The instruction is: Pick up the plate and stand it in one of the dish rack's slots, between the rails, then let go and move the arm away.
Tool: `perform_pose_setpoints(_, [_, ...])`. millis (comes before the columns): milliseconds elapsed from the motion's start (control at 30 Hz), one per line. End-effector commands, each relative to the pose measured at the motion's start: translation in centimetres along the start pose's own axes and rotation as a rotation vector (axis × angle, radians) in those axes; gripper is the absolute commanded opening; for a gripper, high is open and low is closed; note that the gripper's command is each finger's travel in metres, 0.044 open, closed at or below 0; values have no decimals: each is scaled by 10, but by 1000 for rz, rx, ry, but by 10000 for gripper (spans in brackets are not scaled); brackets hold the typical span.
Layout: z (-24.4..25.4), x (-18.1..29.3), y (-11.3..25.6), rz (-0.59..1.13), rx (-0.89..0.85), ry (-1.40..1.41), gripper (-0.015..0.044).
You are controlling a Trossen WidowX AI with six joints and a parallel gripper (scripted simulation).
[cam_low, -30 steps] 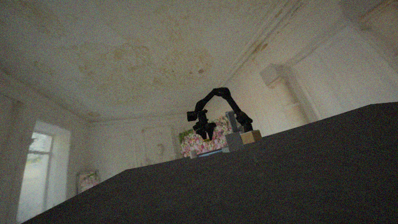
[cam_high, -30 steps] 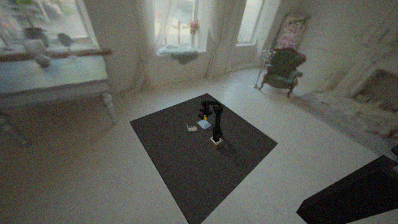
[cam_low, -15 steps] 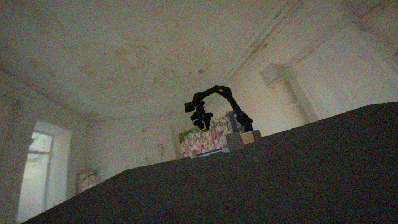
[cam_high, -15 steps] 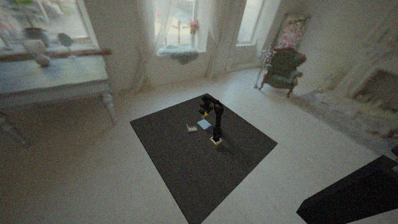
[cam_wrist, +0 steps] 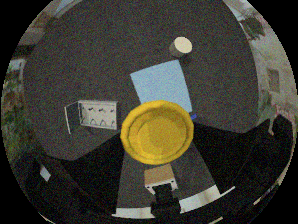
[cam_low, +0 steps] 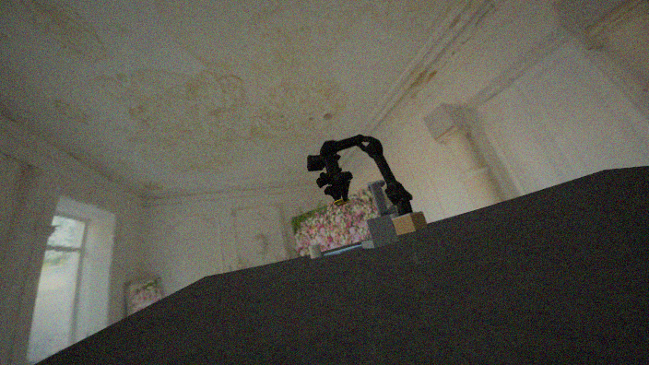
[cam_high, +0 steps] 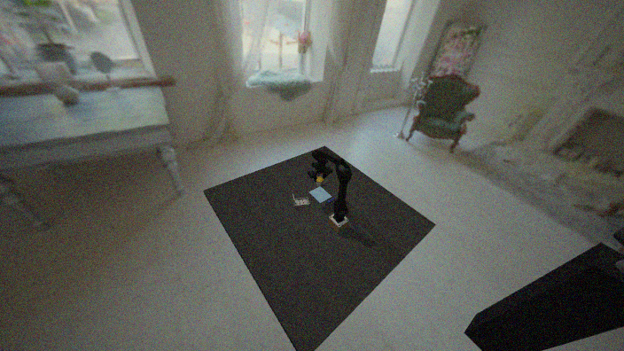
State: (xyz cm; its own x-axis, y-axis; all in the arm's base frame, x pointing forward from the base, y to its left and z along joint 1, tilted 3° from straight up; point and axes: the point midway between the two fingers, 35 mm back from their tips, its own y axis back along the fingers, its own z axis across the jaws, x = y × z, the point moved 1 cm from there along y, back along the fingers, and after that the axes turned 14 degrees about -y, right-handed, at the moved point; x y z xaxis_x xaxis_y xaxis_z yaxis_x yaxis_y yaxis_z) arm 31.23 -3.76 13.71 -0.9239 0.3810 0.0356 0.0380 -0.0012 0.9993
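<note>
The yellow round plate (cam_high: 319, 179) (cam_low: 340, 202) (cam_wrist: 165, 131) is off the surface, held roughly level high above the blue mat. My gripper (cam_high: 319, 178) (cam_low: 339, 201) (cam_wrist: 157, 132) points down and is shut on the plate, with the dark fingers at its opposite sides in the wrist view. The small white dish rack (cam_high: 301, 202) (cam_wrist: 118, 115) stands left of the blue mat in the wrist view, with rows of small pegs and a thin upright panel at its far left side. Its slots hold no plate.
The light-blue square mat (cam_high: 320, 194) (cam_low: 343, 250) (cam_wrist: 161, 86) lies below the plate. A cream cylinder (cam_low: 315, 251) (cam_wrist: 181, 47) stands beyond it. A small blue object (cam_high: 330, 200) (cam_wrist: 194, 117) is at the mat's near edge. The arm stands on a wooden base block (cam_low: 409, 223) (cam_wrist: 160, 175).
</note>
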Motion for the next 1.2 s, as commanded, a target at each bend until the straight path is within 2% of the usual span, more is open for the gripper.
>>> perform_pose_setpoints(0, [18, 23, -1, 0, -4, -104, 0])
perform_pose_setpoints(133, [33, 47, -3, 2, -5, -217, 0])
perform_pose_setpoints(333, [34, 48, -5, 11, -12, -207, 0])
perform_pose_setpoints(767, [41, 45, -44, 142, -189, 87, 0])
perform_pose_setpoints(1167, [45, 45, -76, 186, -403, 342, 0])
